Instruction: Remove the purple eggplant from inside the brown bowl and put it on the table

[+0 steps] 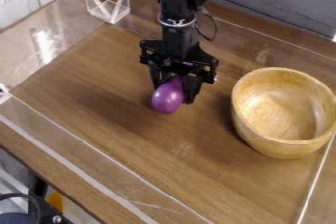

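Note:
The purple eggplant (165,98) hangs stem end up between the black fingers of my gripper (172,92), low over the table (105,130). The gripper is shut on the eggplant and points straight down from the black arm above it. The eggplant's lower tip is close to the tabletop; contact cannot be told. The brown bowl (273,147) stands to the right of the gripper, apart from it, and its inside shows nothing.
Clear acrylic walls run along the table's left and front edges (79,184). A folded clear acrylic piece (108,4) stands at the back left. Bare wood lies left of and in front of the gripper.

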You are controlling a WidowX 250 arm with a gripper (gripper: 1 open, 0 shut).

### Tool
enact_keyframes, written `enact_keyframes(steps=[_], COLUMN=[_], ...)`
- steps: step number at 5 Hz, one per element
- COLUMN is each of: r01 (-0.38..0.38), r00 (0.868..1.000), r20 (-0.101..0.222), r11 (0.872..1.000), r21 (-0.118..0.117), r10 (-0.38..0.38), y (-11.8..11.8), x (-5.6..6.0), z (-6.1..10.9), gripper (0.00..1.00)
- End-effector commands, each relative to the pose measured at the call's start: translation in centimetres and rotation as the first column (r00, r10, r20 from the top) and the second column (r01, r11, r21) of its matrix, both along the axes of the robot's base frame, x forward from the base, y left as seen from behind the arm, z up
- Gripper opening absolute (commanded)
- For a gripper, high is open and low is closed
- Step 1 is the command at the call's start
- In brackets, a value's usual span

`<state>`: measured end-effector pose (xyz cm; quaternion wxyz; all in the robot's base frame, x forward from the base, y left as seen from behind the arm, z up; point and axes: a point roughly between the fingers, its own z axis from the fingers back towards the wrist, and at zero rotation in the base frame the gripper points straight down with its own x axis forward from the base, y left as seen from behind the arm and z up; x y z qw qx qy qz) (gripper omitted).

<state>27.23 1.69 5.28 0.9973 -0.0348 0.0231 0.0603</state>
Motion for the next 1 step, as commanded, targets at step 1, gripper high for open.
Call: enact_keyframes(steps=[1], r01=[0.012], r00=[0.998], r20=[0.058], r11=[1.000], r21=[0.009], r10=[-0.012], y=[0.04], x=[1.18], z=[1.52], gripper=[0.00])
